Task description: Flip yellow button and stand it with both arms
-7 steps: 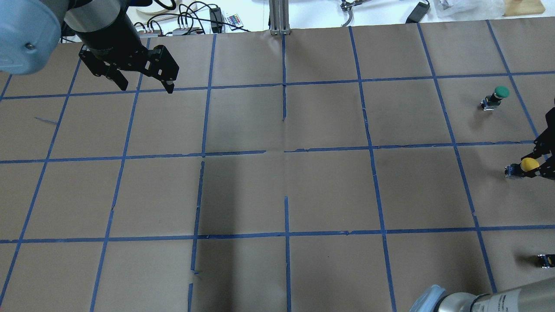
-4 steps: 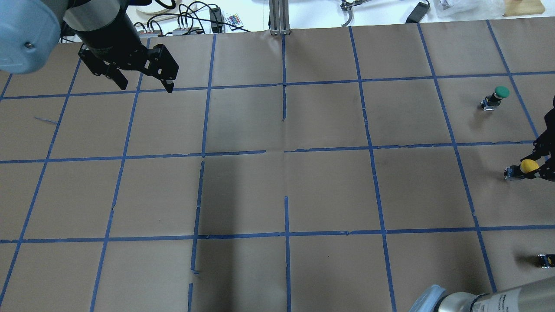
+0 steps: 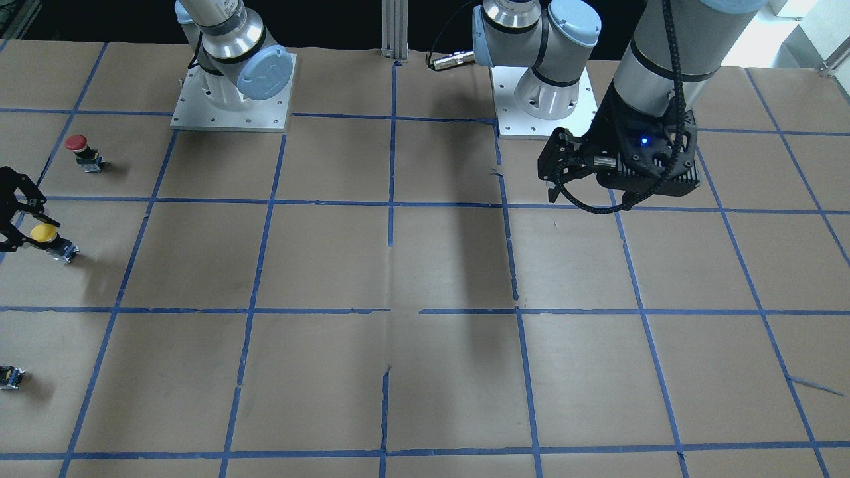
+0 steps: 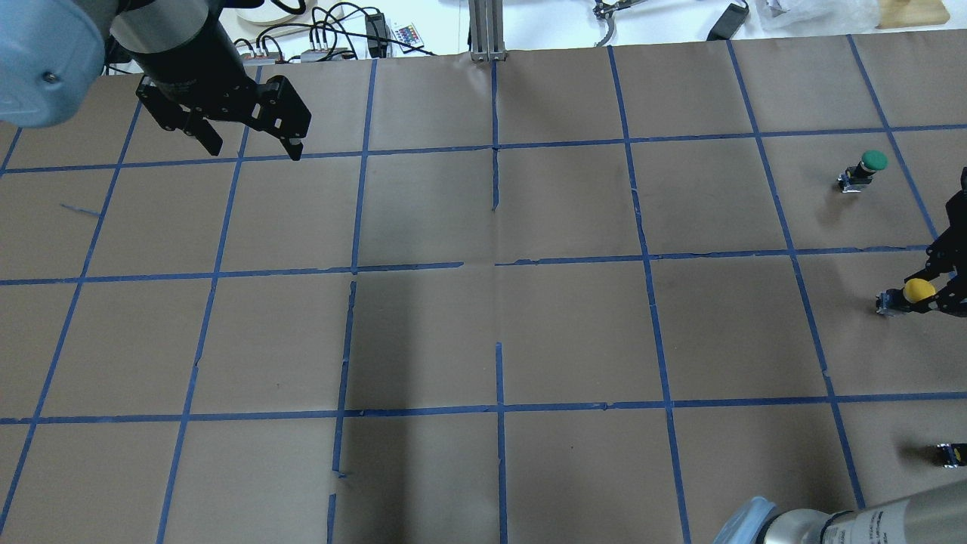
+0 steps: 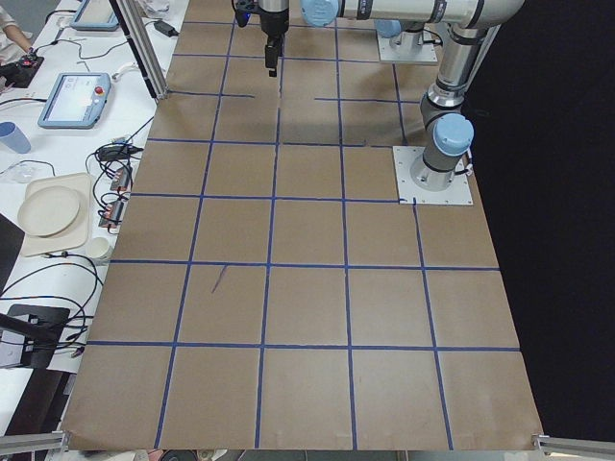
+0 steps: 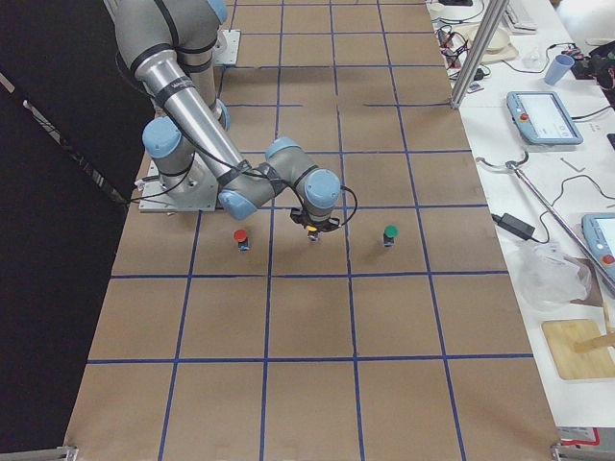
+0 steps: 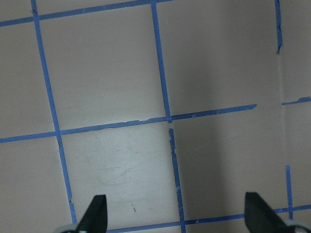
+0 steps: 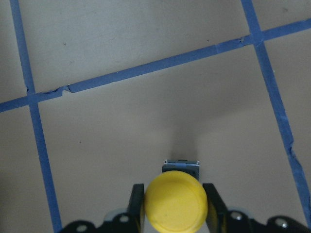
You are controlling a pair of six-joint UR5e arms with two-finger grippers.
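Note:
The yellow button [image 4: 919, 289] has a round yellow cap and a black and grey body, at the table's right edge. My right gripper [image 4: 939, 293] is shut on it, one finger on each side of the cap. In the right wrist view the cap [image 8: 175, 201] sits between the fingers [image 8: 137, 200], with the grey block pointing away and a shadow on the paper beyond. It also shows in the front view [image 3: 44, 232], in my right gripper [image 3: 21, 229]. My left gripper [image 4: 255, 151] is open and empty above the far left of the table, with its fingertips [image 7: 97, 213] spread over bare paper.
A green-capped button [image 4: 874, 160] stands beyond the yellow one. A red-capped button [image 3: 76, 143] stands nearer the robot's base. Its body lies at the right edge. Brown paper with a blue tape grid [image 4: 495, 261] covers the table.
The yellow button and my right gripper have shifted slightly down. My left gripper has moved very slightly away from the robot and stays open.

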